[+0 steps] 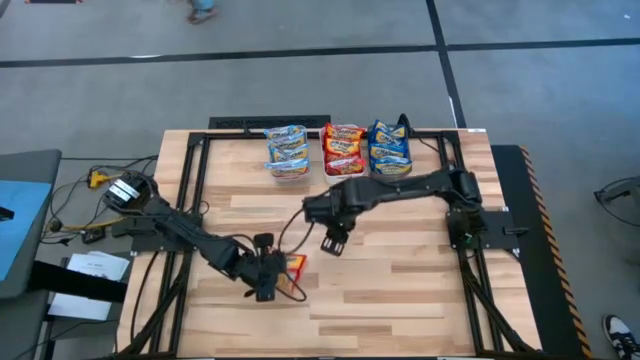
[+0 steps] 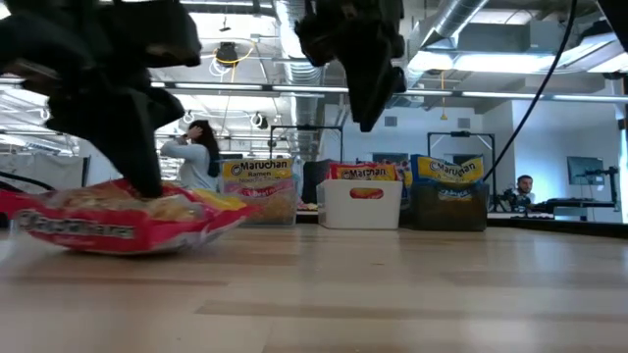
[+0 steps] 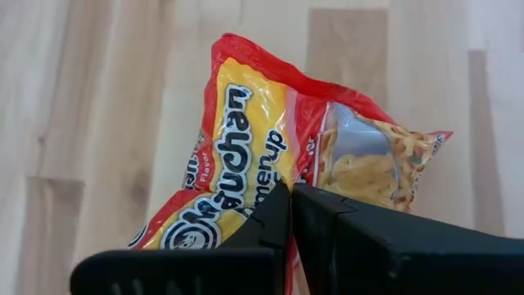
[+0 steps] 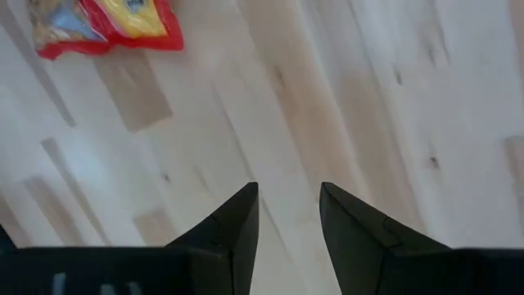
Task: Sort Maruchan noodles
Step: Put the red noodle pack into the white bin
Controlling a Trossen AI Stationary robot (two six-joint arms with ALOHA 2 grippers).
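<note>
A red and yellow Maruchan noodles packet (image 3: 262,139) sits near the table's front, left of centre (image 1: 296,266). My left gripper (image 3: 291,201) is shut on it and reaches in from the left (image 1: 278,273). In the low view the packet (image 2: 118,221) sits low at the table top under that dark gripper. My right gripper (image 1: 333,243) hangs open over the table's middle, pointing down at bare wood (image 4: 288,213), with the packet (image 4: 106,24) off to one side. More packets stand in three bins at the far edge. My left gripper pinches the packet between its two fingers at the packet's near edge (image 3: 282,176), by the yellow logo panel. The fingers slant down onto it from the table's left. The packet stays low at the table; whether it is lifted clear I cannot tell.
At the far edge stand a clear bin (image 1: 287,152), a white bin (image 1: 343,150) and a dark bin (image 1: 390,148), each holding packets. A black frame (image 1: 200,180) runs round the wooden top. People show in the room beyond the table (image 2: 196,152).
</note>
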